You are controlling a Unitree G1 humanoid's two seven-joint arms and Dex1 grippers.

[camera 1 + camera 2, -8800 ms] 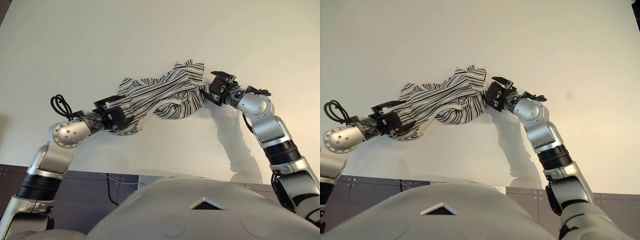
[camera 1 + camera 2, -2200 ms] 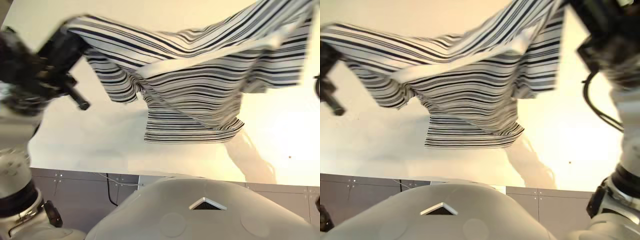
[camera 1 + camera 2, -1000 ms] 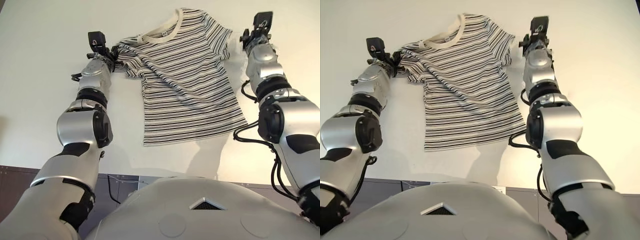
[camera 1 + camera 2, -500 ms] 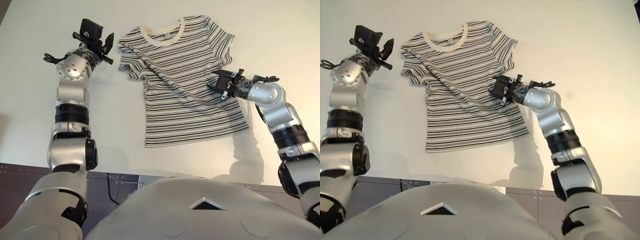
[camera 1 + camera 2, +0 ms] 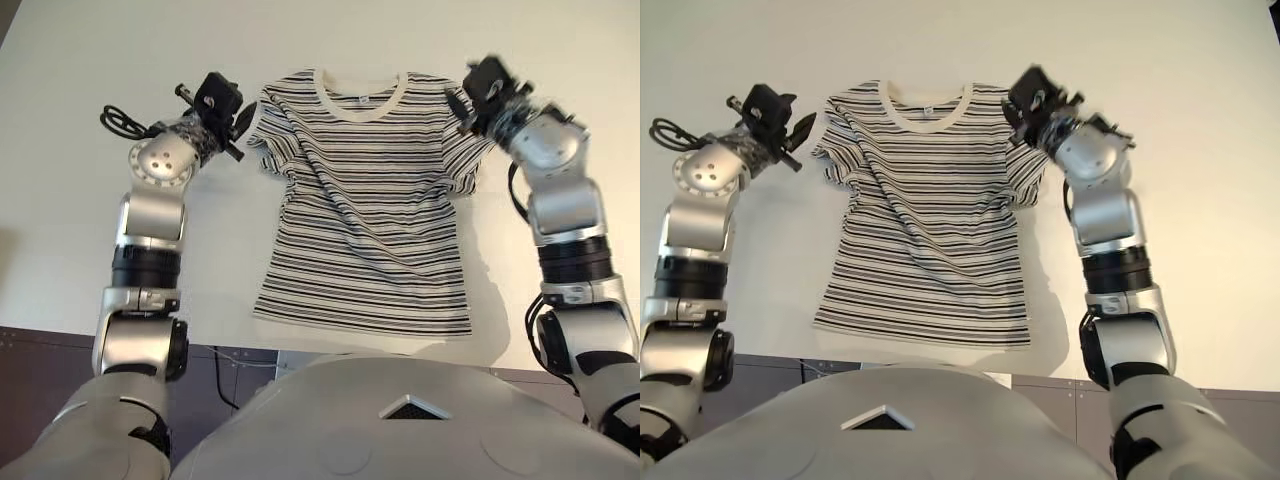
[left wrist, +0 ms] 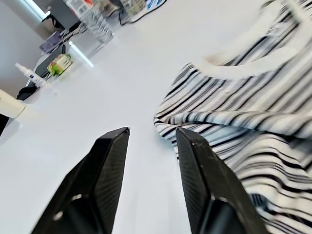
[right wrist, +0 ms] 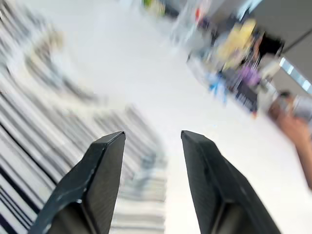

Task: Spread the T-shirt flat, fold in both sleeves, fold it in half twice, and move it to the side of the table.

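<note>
Striped T-shirt [image 5: 365,200] lies spread flat at centre frame on the white surface [image 5: 60,250]. My left fingers [image 6: 105,180] are apart, just beside its upper-left sleeve. My right fingers [image 7: 97,180] are apart at its upper-right sleeve.

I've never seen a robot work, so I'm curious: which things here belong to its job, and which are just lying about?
Job: T-shirt, table, left gripper, right gripper.
Lying about: spray bottle, blurred background clutter.
</note>
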